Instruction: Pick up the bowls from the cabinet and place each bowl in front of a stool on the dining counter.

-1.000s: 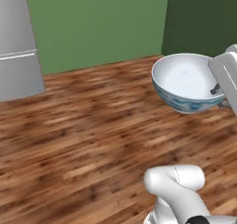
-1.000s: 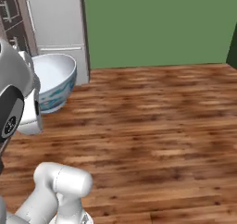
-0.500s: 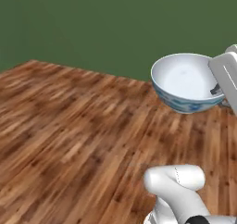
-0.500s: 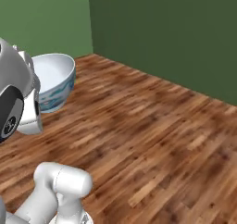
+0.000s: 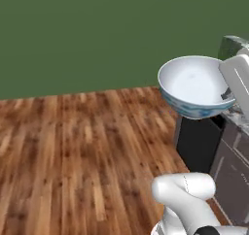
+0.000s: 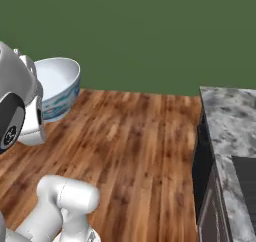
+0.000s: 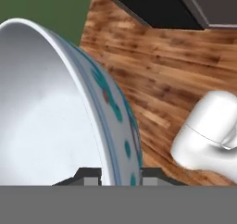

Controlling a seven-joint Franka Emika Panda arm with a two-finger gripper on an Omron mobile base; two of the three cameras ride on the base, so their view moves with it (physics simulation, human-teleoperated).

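A white bowl [image 5: 194,86] with a blue-green pattern outside hangs in the air above the wooden floor, tilted. It also shows at the left of the right base view [image 6: 57,88]. My gripper [image 7: 121,176] is shut on its rim, one finger inside and one outside, and the bowl [image 7: 55,112] is empty. In the left base view the gripper [image 5: 228,91] holds the bowl's right side. The cabinet and the stool are out of view. I cannot tell whether the grey marbled counter top [image 6: 227,121] at the right is the dining counter.
A dark green wall [image 5: 97,35] closes the back. Wooden floor [image 6: 135,146] stretches ahead. The counter has a black front [image 5: 197,142] and grey drawer fronts [image 5: 233,173], with a dark panel [image 6: 246,173] set in its top.
The whole picture has swung as the base turned: the fridge and the lighter green wall are gone, and the counter has come in at the right. The bowl stays in my gripper.
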